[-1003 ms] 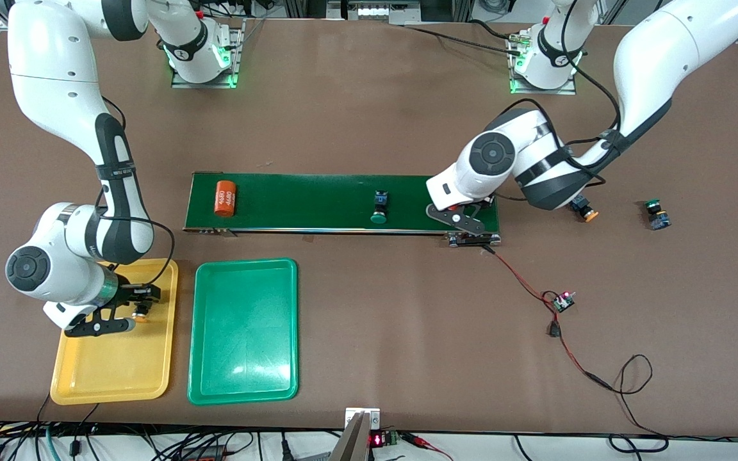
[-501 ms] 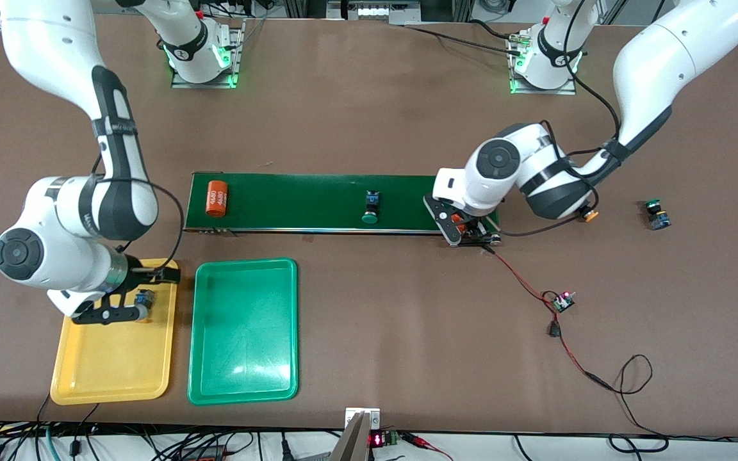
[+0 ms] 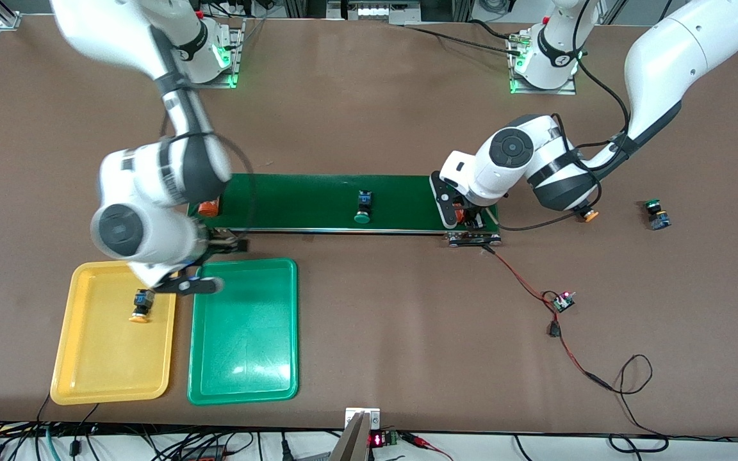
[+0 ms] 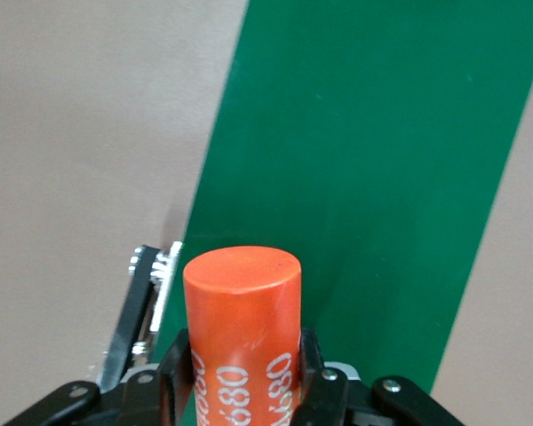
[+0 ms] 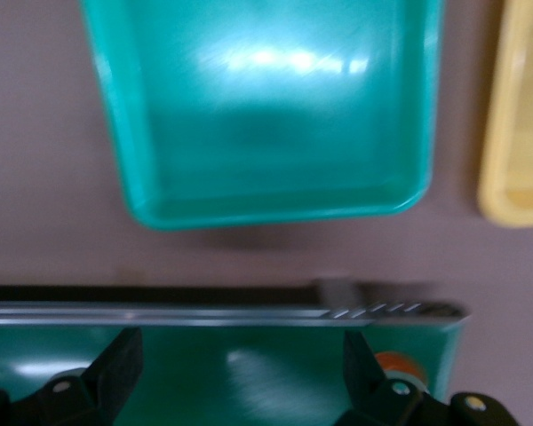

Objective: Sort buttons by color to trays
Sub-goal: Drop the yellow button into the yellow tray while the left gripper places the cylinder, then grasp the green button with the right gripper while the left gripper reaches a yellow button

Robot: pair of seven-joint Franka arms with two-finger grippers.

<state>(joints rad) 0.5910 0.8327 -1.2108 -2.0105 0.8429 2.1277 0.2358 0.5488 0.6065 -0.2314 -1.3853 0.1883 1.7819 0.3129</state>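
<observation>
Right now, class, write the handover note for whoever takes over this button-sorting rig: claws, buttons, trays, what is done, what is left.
Right claw: open, holding nothing, over the gap between the conveyor belt and the green tray.
Left claw: shut on an orange cylinder, over the belt's end by the left arm.
Done: one yellow-cap button lies in the yellow tray.
Left: belt green-cap button; table yellow-cap button and table green-cap button, toward the left arm's end. The green tray holds nothing.

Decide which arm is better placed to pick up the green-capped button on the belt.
Right: its open end effector is empty beside the dark green conveyor belt carrying the green-capped push-button; the left end effector grips an orange cylinder.
</observation>
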